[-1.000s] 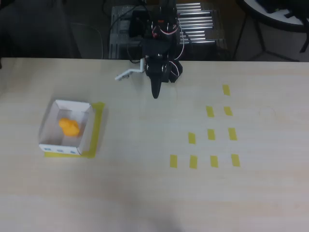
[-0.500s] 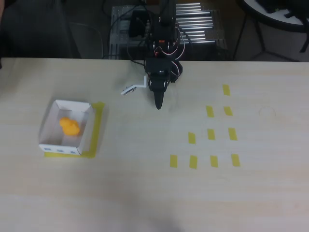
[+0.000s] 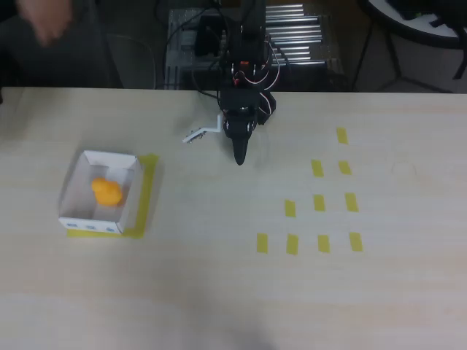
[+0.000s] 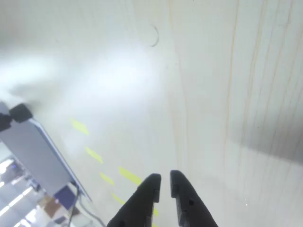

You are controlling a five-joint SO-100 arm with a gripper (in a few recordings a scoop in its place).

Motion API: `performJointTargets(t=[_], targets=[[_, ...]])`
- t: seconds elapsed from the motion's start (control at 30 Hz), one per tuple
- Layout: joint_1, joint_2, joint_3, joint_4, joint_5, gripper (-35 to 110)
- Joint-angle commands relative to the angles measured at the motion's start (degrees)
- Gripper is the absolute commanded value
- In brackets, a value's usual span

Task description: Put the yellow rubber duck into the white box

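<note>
The yellow rubber duck [image 3: 106, 191] lies inside the white box [image 3: 90, 226], at the left of the table in the overhead view. Small blue marks line the box's near outer wall. My black gripper [image 3: 239, 156] hangs over bare table near the back middle, far to the right of the box, pointing toward the front edge. In the wrist view my gripper [image 4: 163, 178] has its two dark fingers almost together with only a thin slit between them and nothing held; pale wood lies below it.
Yellow tape [image 3: 148, 191] frames the box's right and front sides. Several small yellow tape rectangles [image 3: 319, 203] mark the table's right half. A white bracket [image 3: 198, 133] sticks out left of the arm. A blurred hand [image 3: 44, 22] shows beyond the back left corner.
The gripper moved slightly forward and right a second ago and has since held still. The duck and box have not moved. A hand has appeared at the top left.
</note>
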Motion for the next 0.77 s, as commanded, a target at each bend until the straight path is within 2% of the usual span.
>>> performJointTargets(t=[0.0,0.73], targets=[[1.2,3.0,0.5,-0.9,1.2,0],[0.6,3.0,0.5,-0.9,0.8,0]])
